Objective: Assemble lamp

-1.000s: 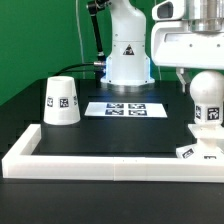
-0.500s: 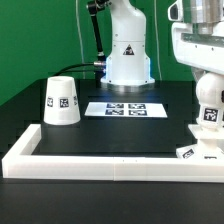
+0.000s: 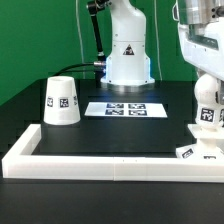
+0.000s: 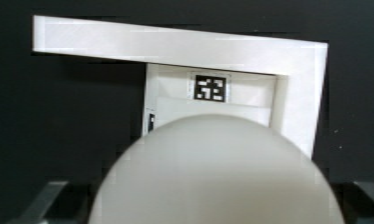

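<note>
My gripper [image 3: 206, 86] is shut on the round white bulb [image 3: 208, 112] and holds it upright at the exterior view's right, set in the top of the small flat base [image 3: 199, 149]. The base lies inside the corner of the white border rail [image 3: 110, 161]. In the wrist view the bulb [image 4: 210, 175] fills the lower middle between my dark fingers [image 4: 49, 201]. Beyond it lies the base [image 4: 210, 92] with its square tag. The tapered shade [image 3: 60, 100] stands mouth down at the exterior view's left, apart from the gripper.
The marker board [image 3: 125, 108] lies flat in the middle of the black table, in front of the arm's white pedestal [image 3: 128, 55]. The rail runs along the front edge and turns back at both ends; its corner shows in the wrist view [image 4: 290, 50].
The gripper has shifted only slightly to the exterior view's right with the bulb in it, and still hangs over the base. The shade and the base have not moved.
</note>
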Controlling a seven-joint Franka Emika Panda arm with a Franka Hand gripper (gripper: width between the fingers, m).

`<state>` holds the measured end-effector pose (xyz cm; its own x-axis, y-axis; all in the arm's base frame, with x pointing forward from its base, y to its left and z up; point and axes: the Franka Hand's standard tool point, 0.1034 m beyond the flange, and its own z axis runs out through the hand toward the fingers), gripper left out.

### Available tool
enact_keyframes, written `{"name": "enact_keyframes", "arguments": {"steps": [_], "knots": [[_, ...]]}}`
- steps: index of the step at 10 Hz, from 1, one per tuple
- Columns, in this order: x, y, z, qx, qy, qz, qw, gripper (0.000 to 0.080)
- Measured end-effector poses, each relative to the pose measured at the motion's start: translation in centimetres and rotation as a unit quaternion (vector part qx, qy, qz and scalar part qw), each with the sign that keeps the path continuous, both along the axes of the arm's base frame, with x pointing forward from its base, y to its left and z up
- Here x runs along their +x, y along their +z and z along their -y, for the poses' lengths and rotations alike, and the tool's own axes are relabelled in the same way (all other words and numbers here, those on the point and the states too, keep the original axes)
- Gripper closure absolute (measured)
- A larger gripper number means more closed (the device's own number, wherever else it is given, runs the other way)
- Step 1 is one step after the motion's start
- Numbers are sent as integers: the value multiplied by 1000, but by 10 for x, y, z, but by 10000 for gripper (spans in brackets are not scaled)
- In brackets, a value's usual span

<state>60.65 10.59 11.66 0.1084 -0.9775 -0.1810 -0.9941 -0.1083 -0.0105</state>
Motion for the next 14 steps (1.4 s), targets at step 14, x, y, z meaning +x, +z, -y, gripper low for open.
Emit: {"name": "enact_keyframes", "arguments": {"steps": [14], "knots": [[-1, -1, -12, 0, 500, 94, 861, 101]]}}
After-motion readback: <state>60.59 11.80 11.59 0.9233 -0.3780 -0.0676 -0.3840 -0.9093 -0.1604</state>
